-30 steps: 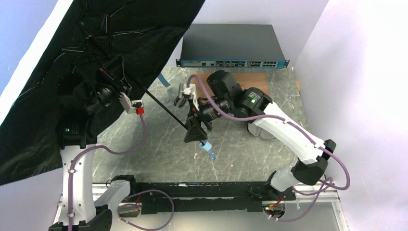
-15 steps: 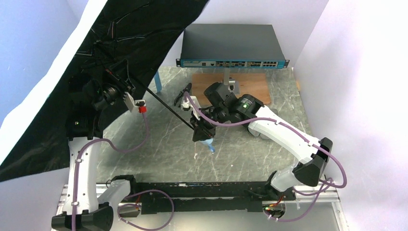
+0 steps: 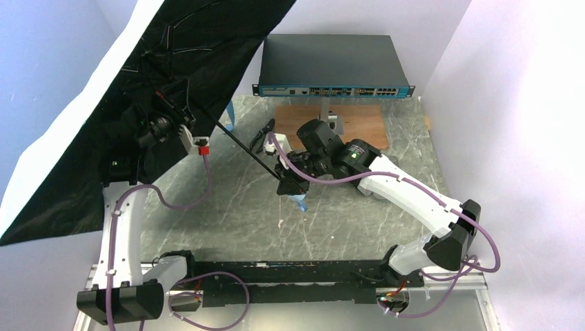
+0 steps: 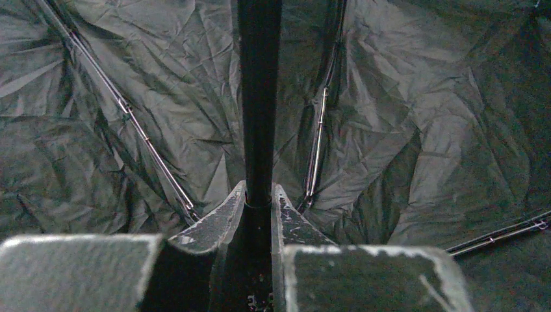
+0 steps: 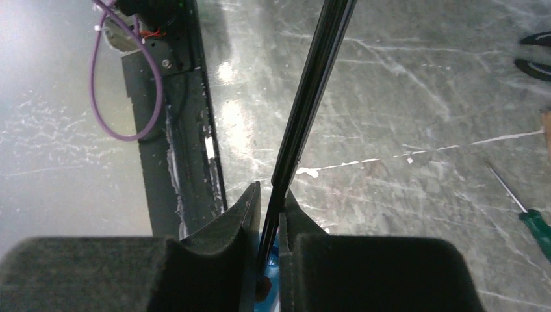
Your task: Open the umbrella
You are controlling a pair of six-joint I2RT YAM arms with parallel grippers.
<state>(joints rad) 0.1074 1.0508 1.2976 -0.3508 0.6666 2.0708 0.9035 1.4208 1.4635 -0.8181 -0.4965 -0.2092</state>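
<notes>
The umbrella (image 3: 90, 138) is open, its canopy tipped on edge over the 10 o'clock corner of the table (image 3: 227, 221), black underside and thin ribs facing the arms and a pale outer edge showing along the rim. From the hub its shaft (image 3: 245, 148) slants toward 4 o'clock, ending in the pale-blue handle (image 3: 299, 202) just above the middle of the table. The left hand (image 4: 258, 195) is up under the canopy, its fingers (image 4: 214, 224) pressed in on either side of the shaft with no gap showing. The right hand (image 5: 268, 195) is closed on the low end of the shaft, right above the handle, which pokes out at its 6 o'clock side in the top view. At 12 o'clock a black network switch (image 3: 331, 65) sits against the back wall, with a wooden board (image 3: 362, 117) in front of it. A green-handled screwdriver (image 5: 536, 224) lies on the table at 3 o'clock in the right wrist view.
</notes>
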